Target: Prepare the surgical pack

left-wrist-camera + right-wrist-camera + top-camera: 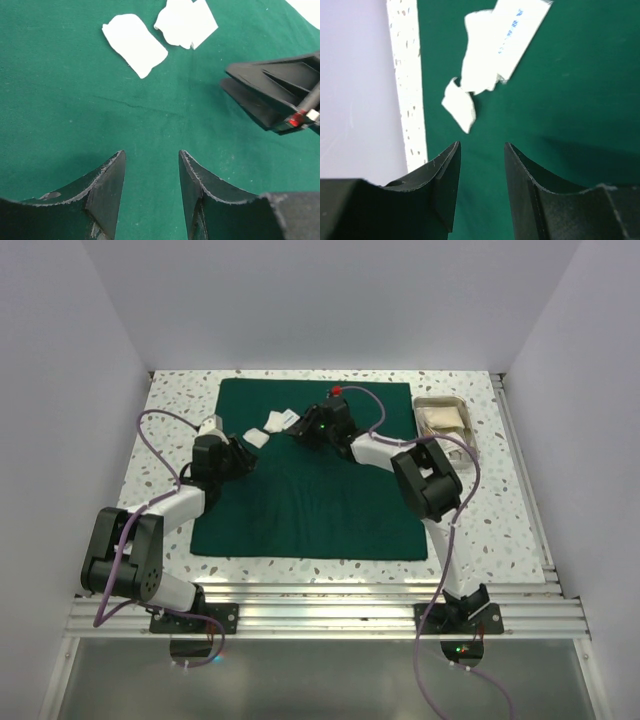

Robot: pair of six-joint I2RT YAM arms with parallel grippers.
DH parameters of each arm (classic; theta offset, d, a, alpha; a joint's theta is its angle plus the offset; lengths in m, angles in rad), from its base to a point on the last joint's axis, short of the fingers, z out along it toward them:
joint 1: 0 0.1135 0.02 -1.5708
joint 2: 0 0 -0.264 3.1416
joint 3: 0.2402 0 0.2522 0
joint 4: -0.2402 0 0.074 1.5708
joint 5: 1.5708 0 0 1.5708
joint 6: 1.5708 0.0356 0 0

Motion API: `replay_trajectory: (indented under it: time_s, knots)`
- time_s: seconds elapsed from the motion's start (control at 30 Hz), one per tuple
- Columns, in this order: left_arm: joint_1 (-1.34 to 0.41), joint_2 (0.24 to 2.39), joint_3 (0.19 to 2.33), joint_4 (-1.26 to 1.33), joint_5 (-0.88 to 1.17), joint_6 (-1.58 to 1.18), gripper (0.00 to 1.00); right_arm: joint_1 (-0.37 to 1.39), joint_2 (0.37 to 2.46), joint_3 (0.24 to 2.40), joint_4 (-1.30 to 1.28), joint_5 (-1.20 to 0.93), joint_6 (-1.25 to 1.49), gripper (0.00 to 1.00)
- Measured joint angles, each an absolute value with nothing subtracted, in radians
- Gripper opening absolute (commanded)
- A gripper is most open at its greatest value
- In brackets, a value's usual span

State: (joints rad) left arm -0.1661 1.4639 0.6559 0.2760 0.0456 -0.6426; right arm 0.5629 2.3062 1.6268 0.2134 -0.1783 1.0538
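1. Now flat over the middle of the worktop (180, 410), almost from far edge to near edge: green drape (310, 510), unfolded, nothing wrapped yet.
2. Loose on the drape's far-left part: white gauze pads (258, 437), with a printed packet (520, 30) among them. Off the drape, at the worktop's far right corner: steel tray (440, 400).
3. Left tool (151, 155): fingers apart, gripping nothing. Nearest pad ahead and slightly left, long axis slanting across the line of approach.
4. Right tool (482, 147): fingers likewise apart, empty. Small pad just ahead and slightly left, close to the drape's left edge and the bare worktop strip beyond.
5. Judged nearer the leftmost pad: left arm. Nearer the packet: right arm.
6. Open room over the drape's near half; tight between the two tools, so some risk of a clash above the pads.
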Motion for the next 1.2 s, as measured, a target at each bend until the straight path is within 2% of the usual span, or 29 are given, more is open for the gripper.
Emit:
replay_trajectory:
  time_s: [0.47,0.77,0.8,0.9,0.93,1.03,1.2]
  knots:
    - [-0.166,1.459,0.656,0.276,0.04,-0.643,0.5,0.607,2.561,1.887,0.281,-0.13,1.254,0.44]
    - [-0.166,1.454,0.656,0.276,0.04,-0.643,0.5,0.612,2.601,1.957,0.257,-0.08,1.314,0.4]
    - [-0.166,1.454,0.656,0.276,0.04,-0.643,0.5,0.613,2.607,1.966,0.252,-0.072,1.319,0.39]
    - [-0.166,1.453,0.656,0.276,0.041,-0.643,0.5,0.617,2.629,1.993,0.247,-0.054,1.328,0.22]
    - [-0.166,1.452,0.656,0.276,0.041,-0.643,0.5,0.617,2.637,2.0,0.247,-0.047,1.332,0.12]
    - [-0.166,1.448,0.656,0.276,0.04,-0.643,0.5,0.619,2.664,2.02,0.262,-0.042,1.341,0.0]
    - [-0.166,1.445,0.654,0.276,0.04,-0.643,0.5,0.62,2.667,2.027,0.266,-0.039,1.303,0.0]
